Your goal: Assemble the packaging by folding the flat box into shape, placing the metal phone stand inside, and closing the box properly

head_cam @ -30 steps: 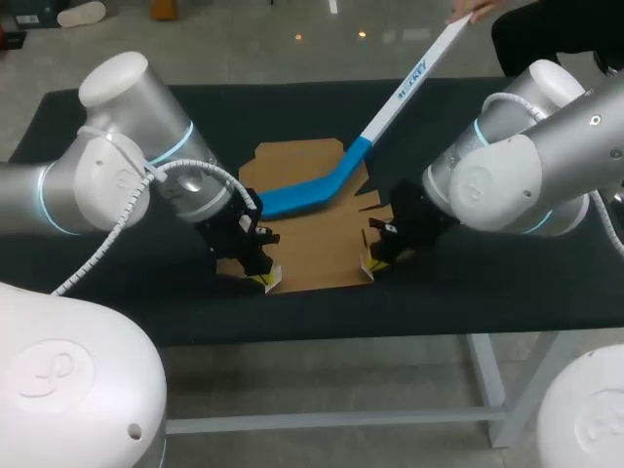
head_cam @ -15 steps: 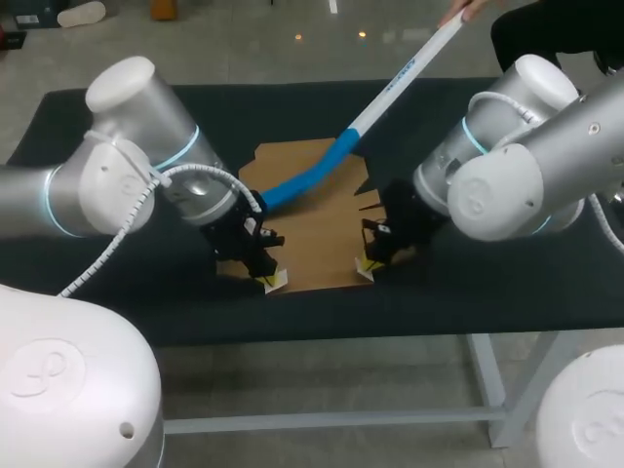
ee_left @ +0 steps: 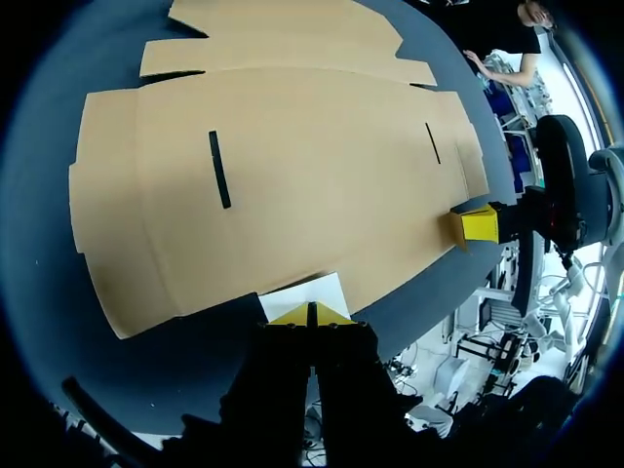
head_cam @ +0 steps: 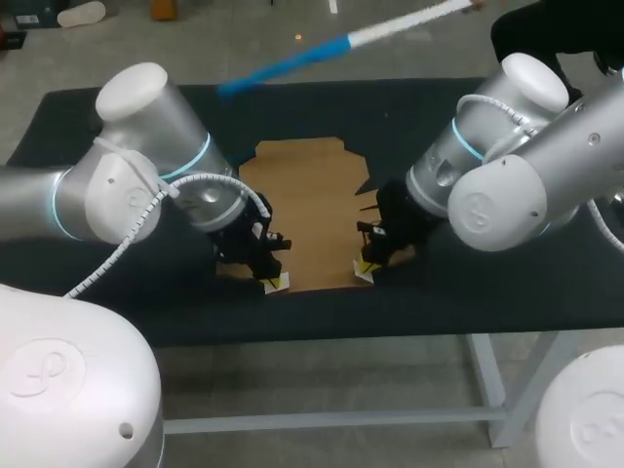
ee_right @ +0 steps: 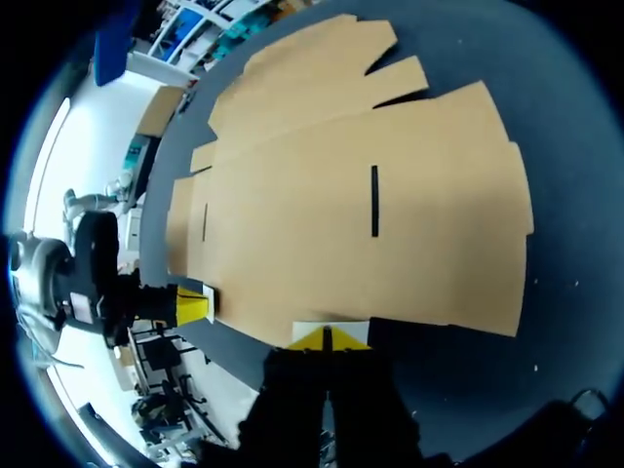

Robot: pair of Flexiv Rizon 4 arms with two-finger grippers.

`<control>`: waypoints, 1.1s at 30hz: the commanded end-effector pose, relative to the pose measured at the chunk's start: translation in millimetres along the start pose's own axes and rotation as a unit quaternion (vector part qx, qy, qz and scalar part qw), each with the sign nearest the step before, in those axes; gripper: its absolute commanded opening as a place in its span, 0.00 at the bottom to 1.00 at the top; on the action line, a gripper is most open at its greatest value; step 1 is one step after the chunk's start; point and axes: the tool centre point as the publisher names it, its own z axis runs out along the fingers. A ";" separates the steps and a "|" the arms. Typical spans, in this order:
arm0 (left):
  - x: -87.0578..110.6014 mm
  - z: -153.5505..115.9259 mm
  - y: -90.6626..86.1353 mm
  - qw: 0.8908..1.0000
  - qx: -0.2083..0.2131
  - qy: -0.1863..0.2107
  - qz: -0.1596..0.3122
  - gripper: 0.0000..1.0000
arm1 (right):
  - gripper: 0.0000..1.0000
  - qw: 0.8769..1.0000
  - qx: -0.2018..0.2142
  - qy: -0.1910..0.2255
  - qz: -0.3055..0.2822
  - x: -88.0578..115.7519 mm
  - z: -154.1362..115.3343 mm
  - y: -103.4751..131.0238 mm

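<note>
A flat brown cardboard box blank (head_cam: 307, 210) lies unfolded in the middle of the black table, with two dark slots in its main panel (ee_left: 292, 166) (ee_right: 361, 214). My left gripper (head_cam: 273, 284) is shut, its yellow tips (ee_left: 312, 314) down at the blank's near left corner, with a small white patch just ahead of them. Also shut, my right gripper (head_cam: 362, 272) rests its tips (ee_right: 328, 338) at the near right corner beside a similar white patch. Each wrist view shows the other arm's yellow tip at the opposite corner.
A person's hand at the far right holds a long white stick with a blue end (head_cam: 292, 66), hovering over the table's far edge. The black table cover (head_cam: 97, 127) extends to both sides of the blank. Both arms crowd the near edge.
The blue-ended stick, which lay on the cardboard, has been lifted and swung away toward the far side. Both grippers have shifted slightly inward along the blank's near edge.
</note>
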 end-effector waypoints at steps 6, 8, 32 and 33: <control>2.4 3.1 0.5 1.000 0.014 -0.018 -0.009 0.00 | 0.00 1.000 -0.014 -0.026 -0.002 2.5 11.2 -7.5; 2.5 3.5 0.0 1.000 0.015 -0.019 -0.009 0.00 | 0.00 0.999 -0.015 -0.029 -0.004 2.6 12.5 -7.8; 4.7 14.9 -5.0 0.997 0.055 -0.059 -0.020 0.00 | 0.00 0.998 -0.016 -0.061 0.002 -4.7 26.5 -4.2; 4.3 15.9 -5.5 0.997 0.055 -0.059 -0.020 0.00 | 0.00 0.998 -0.015 -0.064 0.004 -4.8 27.3 -4.3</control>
